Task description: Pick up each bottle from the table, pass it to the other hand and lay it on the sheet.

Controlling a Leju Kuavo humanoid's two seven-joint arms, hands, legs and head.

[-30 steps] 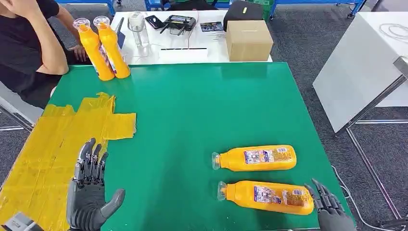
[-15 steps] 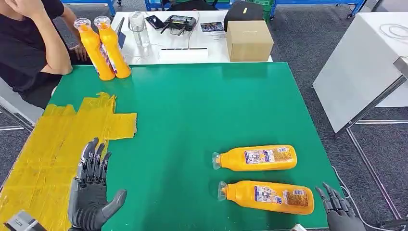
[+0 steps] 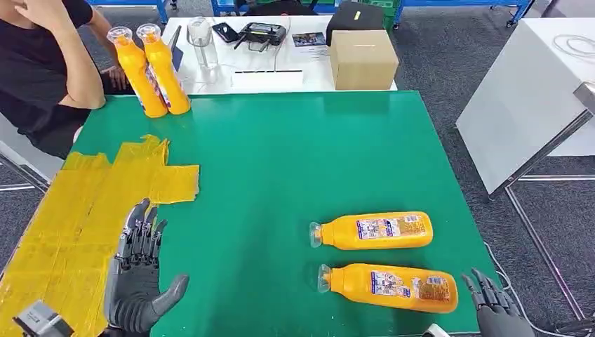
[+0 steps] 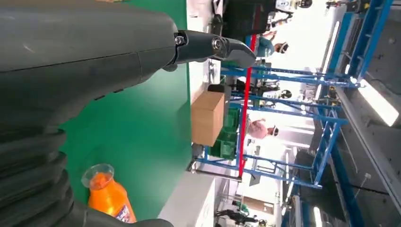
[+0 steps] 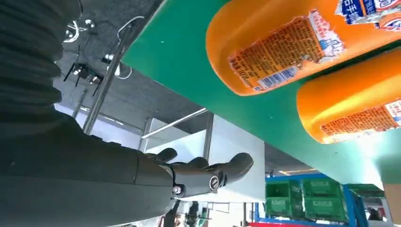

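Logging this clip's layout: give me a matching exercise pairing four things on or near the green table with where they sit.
Things:
1. yellow sheet
2. two upright bottles
3. two lying bottles
4. cardboard box

Places:
A. white table behind
B. green table's near right
C. green table's left side
D. green table's far left corner

Pairs: 1-C, 2-D, 3-B, 4-A

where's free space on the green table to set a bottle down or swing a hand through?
The middle of the green table is bare, from the two standing bottles down to the two lying bottles and across to the yellow sheet. The far right part is bare too. The near right corner is crowded by the lying bottles and right hand; the left hand hangs over the sheet's edge.
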